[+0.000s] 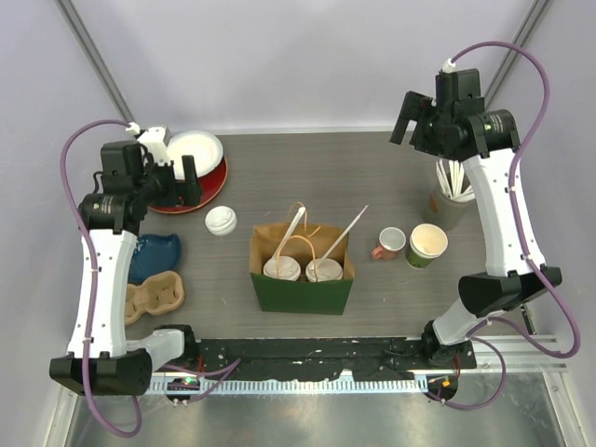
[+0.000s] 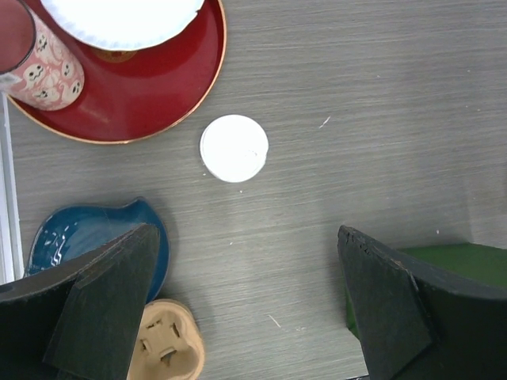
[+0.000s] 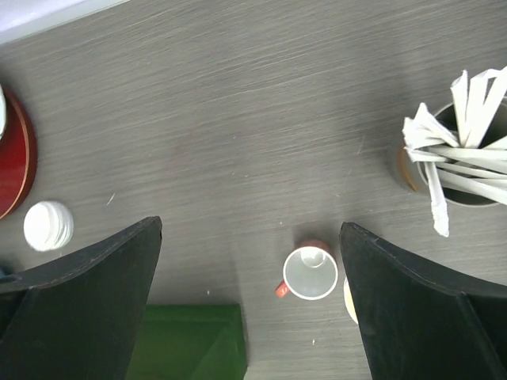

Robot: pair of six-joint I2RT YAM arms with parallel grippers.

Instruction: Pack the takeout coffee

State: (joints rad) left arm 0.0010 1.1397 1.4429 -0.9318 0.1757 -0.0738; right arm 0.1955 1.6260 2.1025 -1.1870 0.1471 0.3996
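Observation:
Two green paper cups with white lids (image 1: 281, 268) (image 1: 324, 270) stand inside the green paper bag (image 1: 301, 291) at the table's middle, each with a white stick leaning out of it. My left gripper (image 1: 191, 180) is open and empty, high over the red plate at the back left. In the left wrist view (image 2: 245, 309) bare table lies between its fingers and the bag's corner (image 2: 467, 265) shows at the right. My right gripper (image 1: 406, 117) is open and empty, high at the back right. In the right wrist view (image 3: 249, 301) the bag's corner (image 3: 186, 340) shows below.
A stack of white lids stands left of the bag. A red plate (image 1: 216, 182) holds a white bowl (image 1: 194, 149). A blue dish (image 1: 154, 256) and cardboard carrier (image 1: 154, 298) lie at left. A pink-handled mug (image 1: 391, 244) (image 3: 310, 273), a lidless green cup (image 1: 427, 245) and a holder of wrapped straws (image 1: 453, 191) stand at right.

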